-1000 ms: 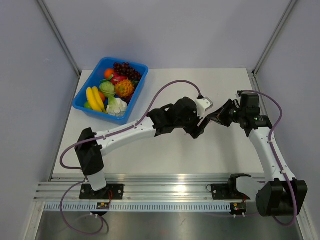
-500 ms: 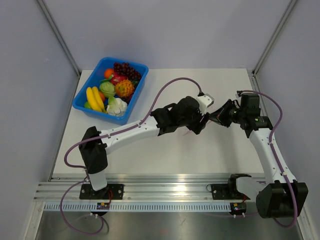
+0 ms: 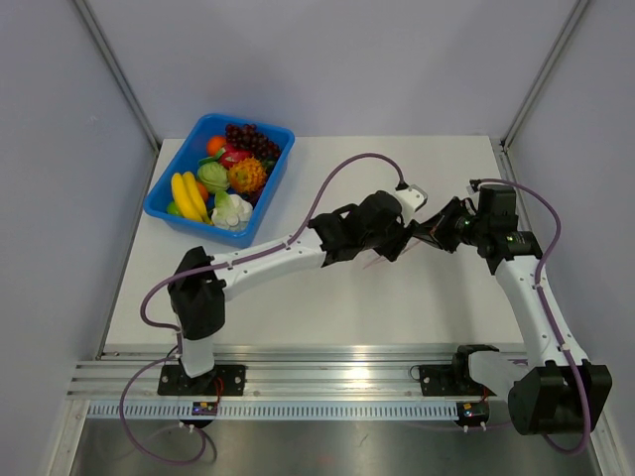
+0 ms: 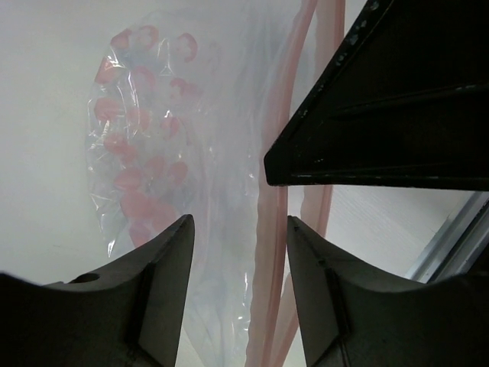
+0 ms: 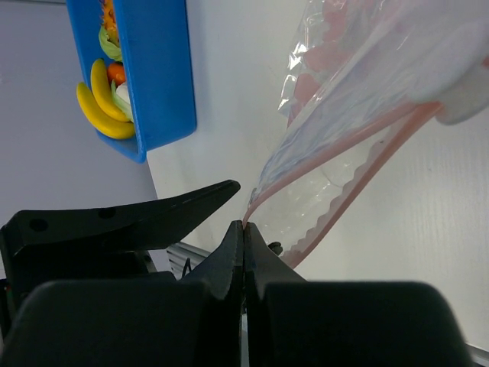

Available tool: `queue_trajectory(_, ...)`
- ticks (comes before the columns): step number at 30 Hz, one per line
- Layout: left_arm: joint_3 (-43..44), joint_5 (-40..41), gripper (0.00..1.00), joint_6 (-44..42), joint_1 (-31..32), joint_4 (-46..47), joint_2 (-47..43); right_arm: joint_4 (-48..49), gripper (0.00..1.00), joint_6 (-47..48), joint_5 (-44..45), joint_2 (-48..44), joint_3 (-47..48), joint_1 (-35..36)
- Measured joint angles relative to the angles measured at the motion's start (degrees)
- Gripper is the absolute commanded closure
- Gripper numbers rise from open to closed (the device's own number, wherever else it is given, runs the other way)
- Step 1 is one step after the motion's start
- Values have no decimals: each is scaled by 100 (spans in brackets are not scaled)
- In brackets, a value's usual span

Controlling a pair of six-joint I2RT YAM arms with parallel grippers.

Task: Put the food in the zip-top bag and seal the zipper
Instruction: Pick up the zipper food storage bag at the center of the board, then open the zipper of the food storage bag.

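The zip-top bag (image 4: 164, 145) is clear with pink prints and hangs between my two grippers at centre right of the table. My right gripper (image 5: 244, 223) is shut on the end of one pink zipper (image 5: 345, 128) strip; the bag mouth gapes, with the second strip (image 5: 359, 183) hanging lower. My left gripper (image 4: 241, 222) is open, its fingers either side of the zipper (image 4: 273, 229), not touching it. In the top view my left gripper (image 3: 404, 241) and right gripper (image 3: 426, 235) nearly meet. The food, with bananas (image 3: 187, 195), grapes (image 3: 250, 137) and cabbage (image 3: 212, 175), lies in the tray.
The blue tray (image 3: 161, 210) stands at the table's back left corner, also in the right wrist view (image 5: 164, 76). The left arm stretches diagonally across the table's middle. Grey walls enclose the table; an aluminium rail runs along the near edge.
My left arm has moved slightly away from the base, its half-open gripper closing at the bag by the right gripper. The right arm has held still.
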State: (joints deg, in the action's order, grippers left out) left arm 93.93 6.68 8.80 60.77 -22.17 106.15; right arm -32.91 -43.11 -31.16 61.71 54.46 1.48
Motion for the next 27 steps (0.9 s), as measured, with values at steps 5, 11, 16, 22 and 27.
queue_trajectory(5, 24, 22, 63, 24, -48, 0, 125, -2, 100, 26, 2, 0, 2, 2)
queue_trajectory(11, 66, -90, 100, 122, -116, -66, 155, -81, 72, 201, 7, 0, 57, 4)
queue_trajectory(16, 258, -234, 100, 280, -310, -190, 212, -811, 37, 623, 319, -96, 503, 9)
queue_trajectory(22, 361, -575, 100, 664, -632, -284, 212, -1272, 30, 911, 975, -494, 1005, 17)
queue_trajectory(27, 479, -861, 100, 927, -723, -396, 212, -1390, 27, 955, 1360, -590, 992, 35)
